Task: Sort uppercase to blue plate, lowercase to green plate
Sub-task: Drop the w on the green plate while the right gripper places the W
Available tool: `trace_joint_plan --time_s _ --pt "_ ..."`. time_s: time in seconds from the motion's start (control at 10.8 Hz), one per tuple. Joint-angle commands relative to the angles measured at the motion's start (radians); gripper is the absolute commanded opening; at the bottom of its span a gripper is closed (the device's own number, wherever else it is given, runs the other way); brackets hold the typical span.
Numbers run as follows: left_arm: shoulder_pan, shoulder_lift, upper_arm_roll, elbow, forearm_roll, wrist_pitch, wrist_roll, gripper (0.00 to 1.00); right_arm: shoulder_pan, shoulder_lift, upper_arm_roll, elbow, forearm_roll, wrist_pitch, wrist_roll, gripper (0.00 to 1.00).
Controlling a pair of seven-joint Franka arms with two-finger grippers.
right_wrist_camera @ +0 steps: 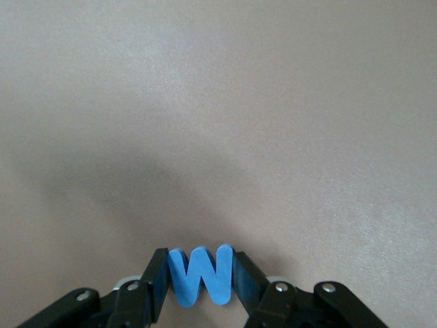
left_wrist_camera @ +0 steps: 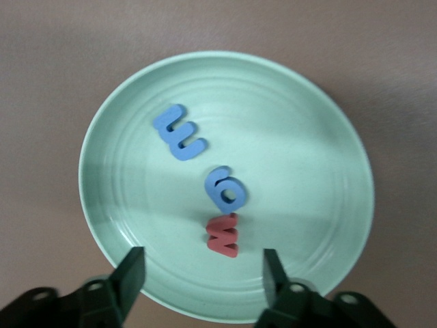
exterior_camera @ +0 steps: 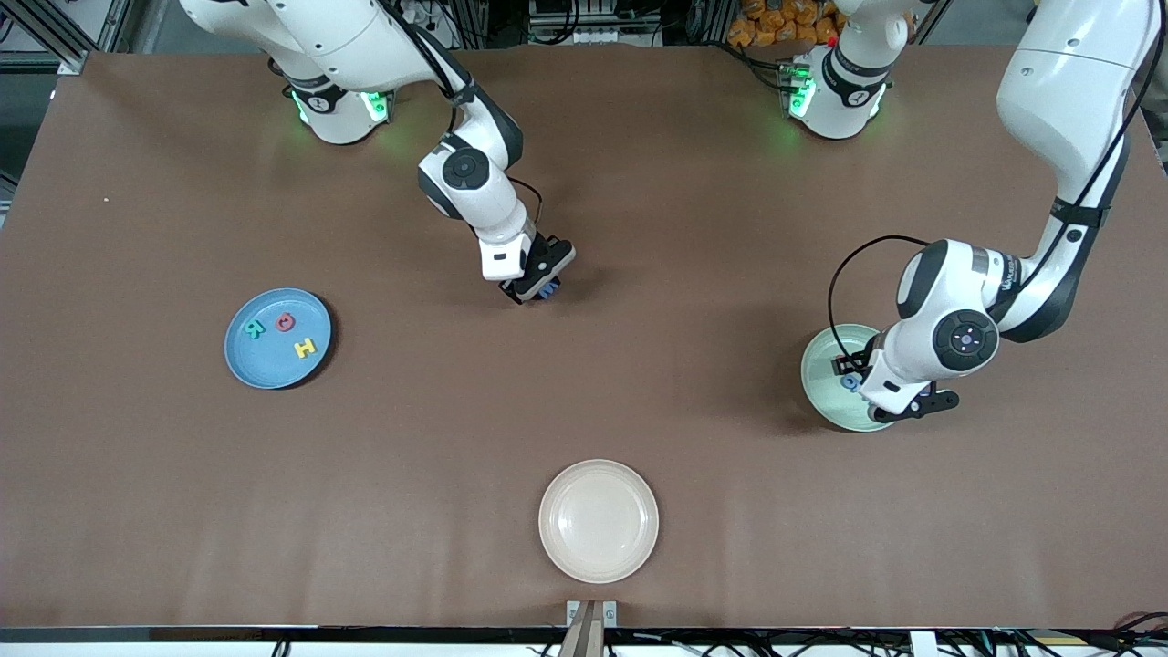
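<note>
The right gripper (exterior_camera: 538, 290), over bare table, clamps the blue W (right_wrist_camera: 201, 275) bound for the blue plate (exterior_camera: 265, 365) at the table's nine o'clock, while the left gripper (left_wrist_camera: 203, 272) hangs spread open above the green plate (left_wrist_camera: 307, 123), its lowercase letters (left_wrist_camera: 223, 191) lying inside.

Plates: three — blue plate (exterior_camera: 276, 338), green plate (left_wrist_camera: 225, 184), cream plate (exterior_camera: 599, 520).
Foam letters: seven — four blue/teal, two red, one yellow.
Arms: two, one gripper each.
</note>
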Motion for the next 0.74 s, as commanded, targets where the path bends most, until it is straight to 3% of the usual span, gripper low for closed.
trace_joint_plan --time_s 0.0,0.28,0.65 --pt "0.008 -0.04 -0.03 0.012 -0.025 -0.015 0.029 1.0 -0.037 -0.04 -0.022 0.02 -0.035 -0.129 -0.017 0.26" --pt "0.011 -0.078 -0.081 0.017 -0.026 -0.019 0.026 1.0 -0.095 -0.11 -0.048 0.05 -0.035 -0.302 -0.166 0.24" --pt "0.011 -0.098 -0.248 0.017 -0.026 -0.033 0.015 1.0 -0.111 -0.181 -0.282 0.05 -0.033 -0.508 -0.504 0.23"
